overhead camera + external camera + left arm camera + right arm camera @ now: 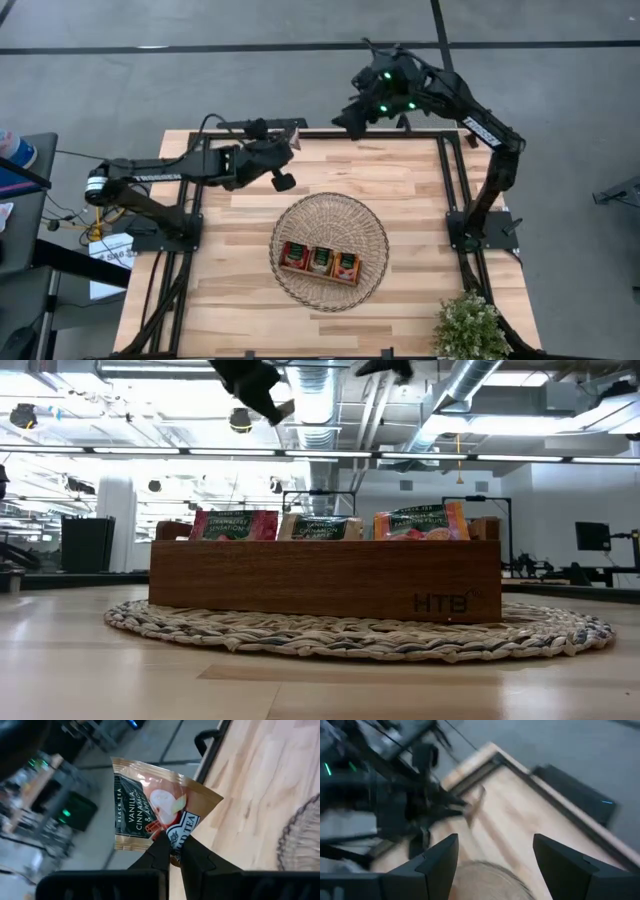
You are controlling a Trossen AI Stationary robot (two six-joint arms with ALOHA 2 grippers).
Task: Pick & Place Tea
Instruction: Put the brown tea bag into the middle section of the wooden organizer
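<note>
Left gripper (171, 851) pinching a tea sachet (152, 810) by one corner, holding it above the table's (400, 175) far edge. Right gripper (495, 851) hovering with fingers spread, over the far side. Other sachets (320, 526) standing in the wooden tray (325, 580) on the wicker basket (360, 635)

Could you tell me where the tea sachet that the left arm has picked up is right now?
The vanilla cinnamon sachet is pinched in the left gripper, held above the table's far edge, left of centre, beyond the wicker basket.
</note>
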